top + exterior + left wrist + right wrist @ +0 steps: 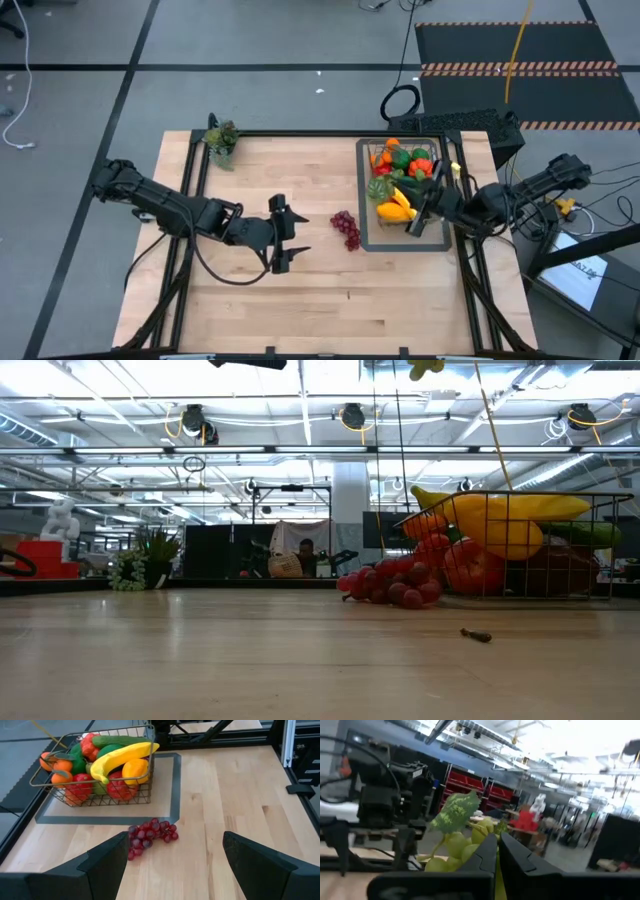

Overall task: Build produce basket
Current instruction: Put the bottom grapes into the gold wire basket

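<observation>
The wire basket (398, 160) stands on a flat dark tray (364, 243) at the table's right. It is filled with produce: a banana (120, 756), oranges, red and green pieces. A bunch of purple grapes (346, 230) lies on the wood just left of the tray. My right gripper (420, 218) hovers above the basket's near end, shut on a bunch of green grapes (460, 845) with a leaf. My left gripper (290, 235) stands open above the table's middle, pointing at the purple grapes (150, 835), apart from them. My right gripper has the green grape bunch pinched between its two shut fingers, where a yellow-green sliver (497, 881) shows. The grapes and the leaf (456, 811) stick out beside one finger. The bunch (425, 368) is lifted clear, high above the basket.
A small potted plant (221, 142) stands at the table's far left corner. A small dark scrap (475, 634) lies on the wood near the purple grapes. Bare wood stretches along the near edge and on the left.
</observation>
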